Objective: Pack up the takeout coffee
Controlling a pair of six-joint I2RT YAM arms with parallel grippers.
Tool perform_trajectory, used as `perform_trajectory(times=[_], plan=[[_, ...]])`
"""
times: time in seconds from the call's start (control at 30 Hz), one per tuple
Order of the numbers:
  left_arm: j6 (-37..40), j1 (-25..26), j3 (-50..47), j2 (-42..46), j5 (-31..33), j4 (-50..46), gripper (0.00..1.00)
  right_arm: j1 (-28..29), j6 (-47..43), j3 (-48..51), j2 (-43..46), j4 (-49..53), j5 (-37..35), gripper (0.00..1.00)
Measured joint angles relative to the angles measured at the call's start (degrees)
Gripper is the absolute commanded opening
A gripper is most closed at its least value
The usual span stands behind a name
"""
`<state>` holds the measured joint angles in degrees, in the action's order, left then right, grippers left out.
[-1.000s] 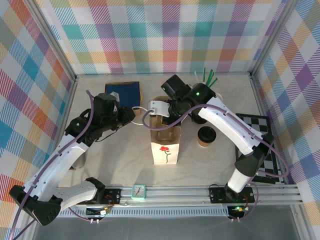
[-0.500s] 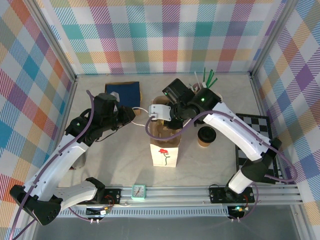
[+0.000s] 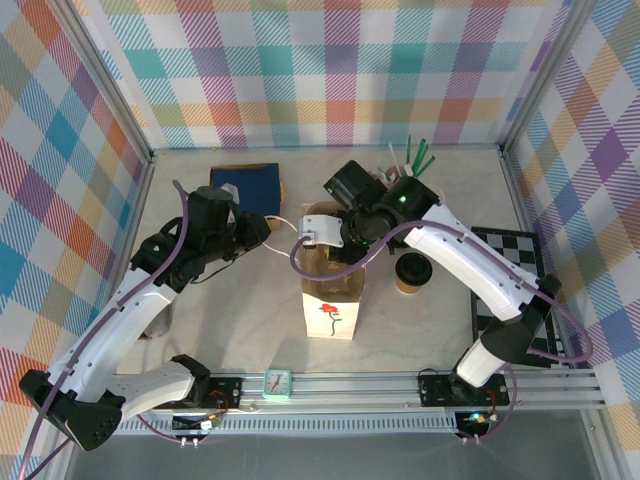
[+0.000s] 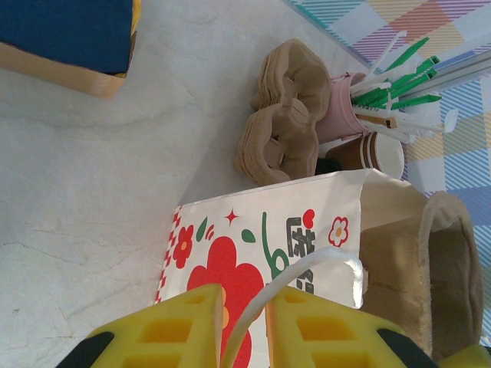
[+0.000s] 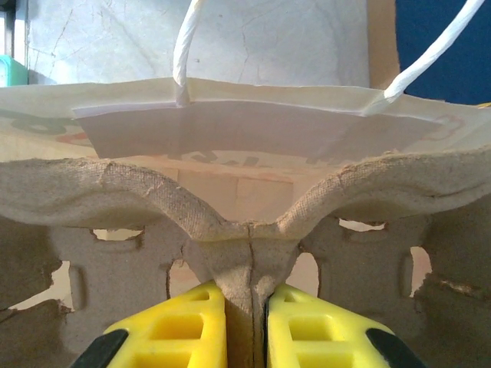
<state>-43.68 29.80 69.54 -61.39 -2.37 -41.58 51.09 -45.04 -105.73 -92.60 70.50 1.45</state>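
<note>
The takeout coffee (image 3: 412,268), a brown cup with a black lid, stands on the table just right of the paper bag (image 3: 330,305). That bag is white with a red flower (image 4: 230,268) and stands upright with its mouth open. My left gripper (image 3: 264,228) (image 4: 244,295) is shut on the bag's white cord handle (image 4: 322,264), pulling it leftward. My right gripper (image 3: 340,238) (image 5: 245,299) is shut on the middle ridge of a brown pulp cup carrier (image 5: 245,230), which sits in the bag's mouth (image 5: 230,115).
A stack of spare pulp carriers (image 4: 284,115), a pink holder of green stirrers (image 3: 415,160) and unlidded brown cups (image 4: 380,153) stand behind the bag. A blue box (image 3: 245,185) lies at the back left and a checkered board (image 3: 520,290) on the right. A teal timer (image 3: 277,381) sits on the front rail.
My right gripper has moved a little with the carrier in the bag. The bag has shifted slightly toward the near edge. The left arm has stayed still.
</note>
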Motion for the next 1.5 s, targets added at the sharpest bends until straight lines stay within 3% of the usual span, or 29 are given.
perform_trajectory(times=[0.5,1.0,1.5], plan=[[0.0,0.0,0.0,0.8,0.0,0.0,0.22,0.0,3.1,0.0,-3.1,1.2,0.2,0.17],[-0.1,0.0,0.0,1.3,0.0,0.0,0.22,-0.1,6.4,2.9,-3.1,1.4,5.7,0.17],[-0.4,0.0,-0.4,2.8,0.0,0.1,0.22,-0.5,8.6,2.9,-5.3,1.2,5.2,0.2]])
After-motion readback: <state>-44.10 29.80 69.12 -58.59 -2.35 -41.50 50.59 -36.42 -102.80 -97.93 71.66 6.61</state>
